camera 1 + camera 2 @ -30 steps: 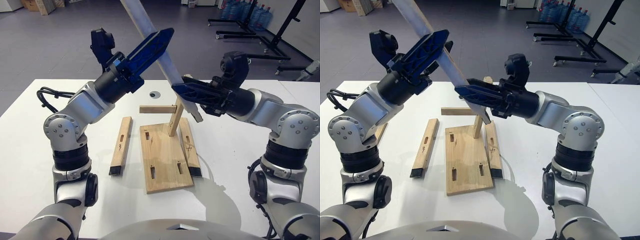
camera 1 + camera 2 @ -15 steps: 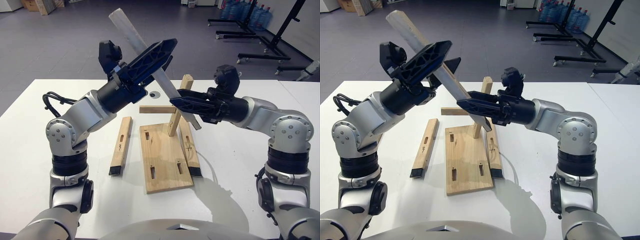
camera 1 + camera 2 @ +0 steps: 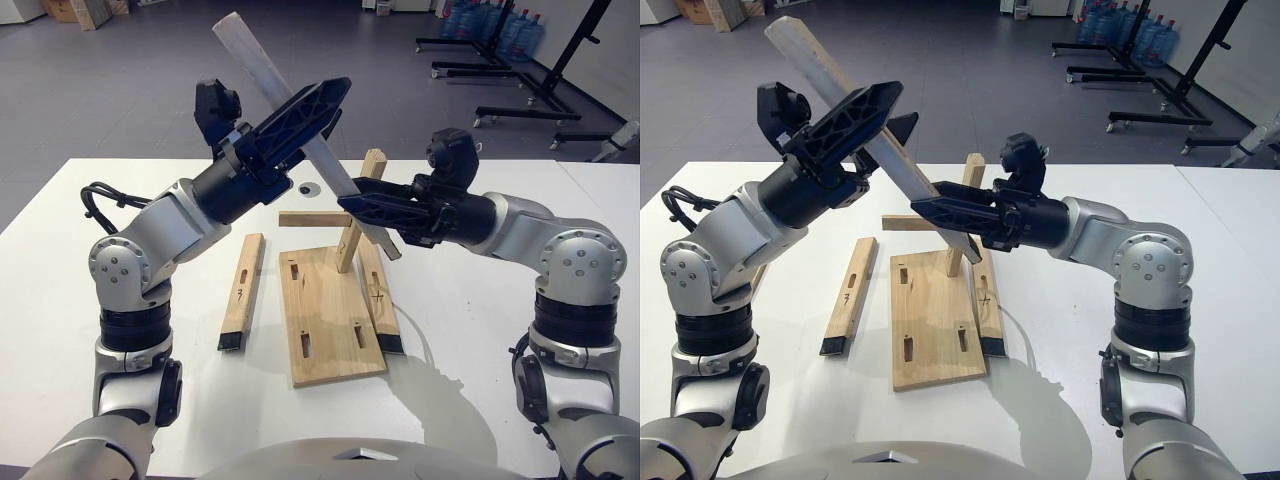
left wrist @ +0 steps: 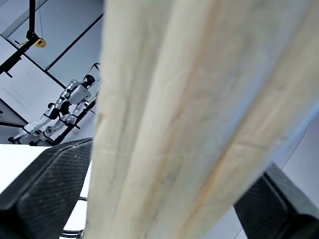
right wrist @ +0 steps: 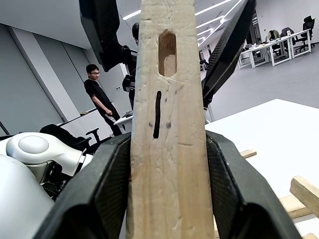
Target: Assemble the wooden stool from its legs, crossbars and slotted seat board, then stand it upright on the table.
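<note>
A long pale wooden leg slants in the air over the table, its high end to the far left. My left gripper is shut on its middle. My right gripper is shut on its low end, where a slot is cut. Black fingers flank the wood in the left wrist view. Below lies the slotted seat board. Another leg stands tilted in the board's far end, with a crossbar sticking out to the left.
One loose leg lies left of the board, and another lies along its right side. A round hole sits in the white table behind the parts. Bare table spreads to both sides.
Both arms have brought the held leg down and leftward, so its high end has come into the picture. My right gripper has shifted slightly lower. In the last half second little moved.
</note>
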You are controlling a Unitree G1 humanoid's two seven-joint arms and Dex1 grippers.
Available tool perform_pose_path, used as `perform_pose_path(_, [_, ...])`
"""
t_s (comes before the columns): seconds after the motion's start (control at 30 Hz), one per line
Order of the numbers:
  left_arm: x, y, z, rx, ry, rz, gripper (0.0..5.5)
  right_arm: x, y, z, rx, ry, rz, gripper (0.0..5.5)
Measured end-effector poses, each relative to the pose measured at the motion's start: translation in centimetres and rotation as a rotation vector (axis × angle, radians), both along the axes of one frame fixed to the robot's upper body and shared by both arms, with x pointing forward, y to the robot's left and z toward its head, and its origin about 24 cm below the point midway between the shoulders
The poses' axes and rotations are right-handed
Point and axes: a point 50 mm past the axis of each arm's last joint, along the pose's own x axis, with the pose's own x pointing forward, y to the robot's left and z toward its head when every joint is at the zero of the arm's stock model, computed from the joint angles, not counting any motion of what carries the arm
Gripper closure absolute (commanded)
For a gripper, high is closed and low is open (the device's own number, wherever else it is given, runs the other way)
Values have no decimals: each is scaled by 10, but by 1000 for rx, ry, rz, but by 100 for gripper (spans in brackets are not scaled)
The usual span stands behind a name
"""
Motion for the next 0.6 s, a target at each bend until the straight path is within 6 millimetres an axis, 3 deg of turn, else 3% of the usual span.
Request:
perform_pose_path(0.3, [2,1,-1,-4,-2,17,302,0,1,0,5,-2,1,348])
perform_pose_path(0.6, [2,1,-1,28,-28,41,312,0,1,-1,2,1,2,348])
